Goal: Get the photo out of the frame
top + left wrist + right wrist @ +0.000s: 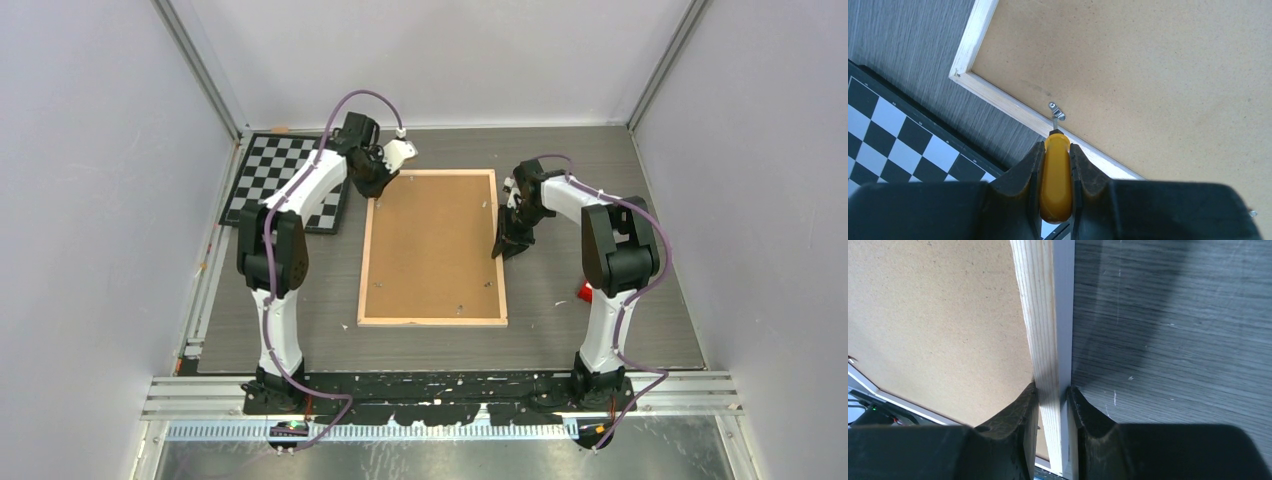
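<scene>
Top external view: grey table (600,180) w/ frame (430,245) lying back-up at centre, brown panel showing; checkerboard (265,175) far left, near frame's corner; right gripper (1053,390) pinches frame's right wood rim, fingers narrow; left gripper (1055,147) at frame's far-left corner clamps yellow tool handle (1056,180), tip at small metal tab (1056,111) by the rim.
</scene>
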Controlling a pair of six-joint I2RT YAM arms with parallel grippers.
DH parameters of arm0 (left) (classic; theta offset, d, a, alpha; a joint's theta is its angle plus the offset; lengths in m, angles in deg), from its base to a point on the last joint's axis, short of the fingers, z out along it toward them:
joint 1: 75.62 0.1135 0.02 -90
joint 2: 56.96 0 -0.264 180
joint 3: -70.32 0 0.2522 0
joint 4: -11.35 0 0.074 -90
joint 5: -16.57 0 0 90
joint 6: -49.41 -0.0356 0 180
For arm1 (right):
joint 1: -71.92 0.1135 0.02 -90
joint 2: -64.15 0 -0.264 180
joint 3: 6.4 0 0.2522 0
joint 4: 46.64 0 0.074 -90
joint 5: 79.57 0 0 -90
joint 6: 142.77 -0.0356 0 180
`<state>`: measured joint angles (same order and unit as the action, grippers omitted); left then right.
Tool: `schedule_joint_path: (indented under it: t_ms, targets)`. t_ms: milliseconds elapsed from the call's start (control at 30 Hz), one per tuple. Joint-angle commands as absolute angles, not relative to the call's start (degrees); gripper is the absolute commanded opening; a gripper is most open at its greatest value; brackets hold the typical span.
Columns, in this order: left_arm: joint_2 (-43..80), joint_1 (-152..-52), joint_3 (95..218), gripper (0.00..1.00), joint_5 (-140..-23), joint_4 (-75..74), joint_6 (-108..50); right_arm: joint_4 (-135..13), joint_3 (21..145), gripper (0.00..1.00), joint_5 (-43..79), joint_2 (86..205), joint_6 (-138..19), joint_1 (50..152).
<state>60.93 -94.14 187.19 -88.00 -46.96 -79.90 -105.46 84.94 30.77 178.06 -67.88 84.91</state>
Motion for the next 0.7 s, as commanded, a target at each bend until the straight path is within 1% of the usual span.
schedule_joint_path:
  t_ms: [0,100,467,667]
  targets:
    - [59.7,-95.0,184.2,0.00,-91.2,-49.1,-72.4,-104.9,85.8,0.01,30.4,179.8,-68.6,85.0]
    - [59.6,-95.0,182.9,0.00,-90.8,-46.2,-69.1,-105.0,85.9,0.00,30.4,179.7,-68.6,85.0]
    - [58.7,-95.0,180.0,0.00,-95.6,-39.5,-52.8,-105.1,85.8,0.00,29.7,179.5,-68.4,85.1]
    - [59.5,-95.0,180.0,0.00,-94.1,-36.0,-48.3,-105.7,85.8,0.01,29.3,179.3,-68.1,85.0]
